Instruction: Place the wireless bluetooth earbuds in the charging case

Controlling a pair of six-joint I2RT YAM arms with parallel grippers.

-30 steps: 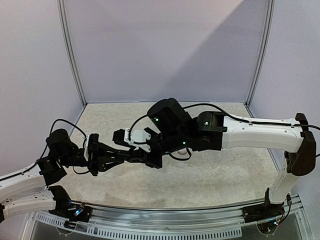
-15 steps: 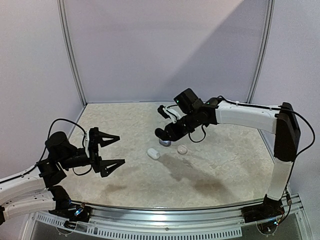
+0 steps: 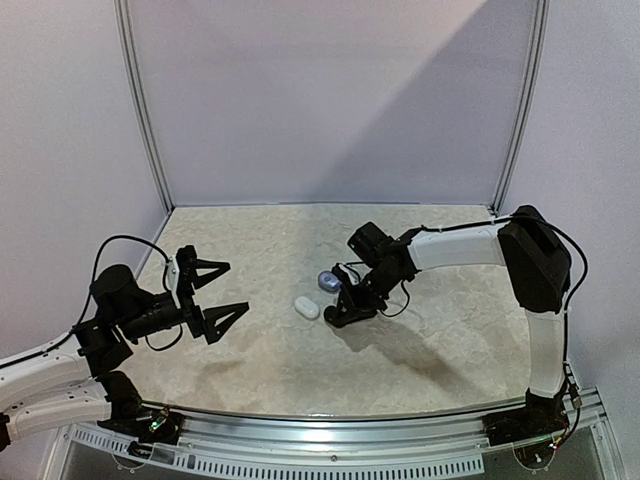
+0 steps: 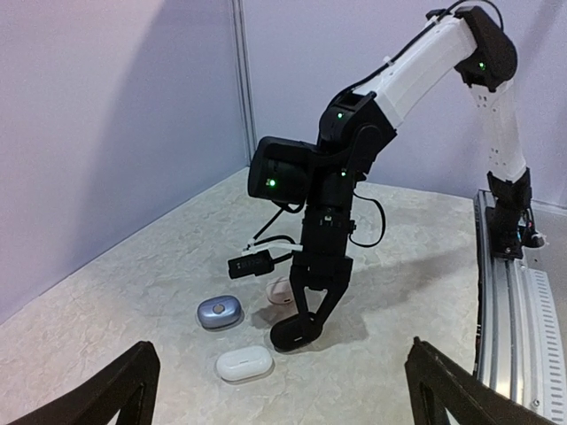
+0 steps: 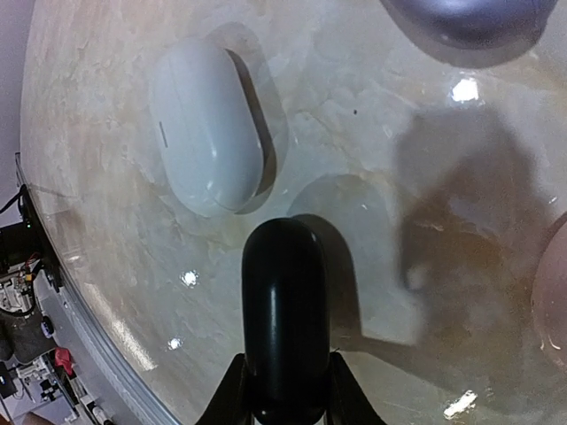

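**Top external view.** The left gripper [image 3: 237, 288] was observed held above the left side of the table [image 3: 250, 370], its jaws spread wide with nothing between them. The right gripper [image 3: 336, 318] was found lowered to the table surface near the centre. Its jaws were closed on a black case. Three charging cases were counted here. A white case [image 3: 307, 308] lay just left of the right gripper's tips, and a bluish-grey case [image 3: 327, 281] lay just behind that one. Both were well apart from the left gripper.

**Left wrist view.** The left fingers [image 4: 124, 390] were recorded at the two lower corners, wide apart, with bare table between them. Four cases were counted, one of them black and held in the right gripper. The white case [image 4: 244, 363] was nearest the camera and the bluish-grey case [image 4: 220, 312] lay beyond it. A pinkish case [image 4: 282, 292] was partly hidden behind the right gripper [image 4: 299, 328], just beside its lower finger. Contact between the two could not be confirmed.

**Right wrist view.** A black case [image 5: 283, 301] was in frame, held between both right fingertips. The white case [image 5: 208, 137] lay up and left of that case, apart from it, with its lid seam closed. The bluish-grey case [image 5: 469, 18] was cut off at the top edge and the pinkish case [image 5: 554, 301] at the right edge. The earbuds could not be made out in any view.
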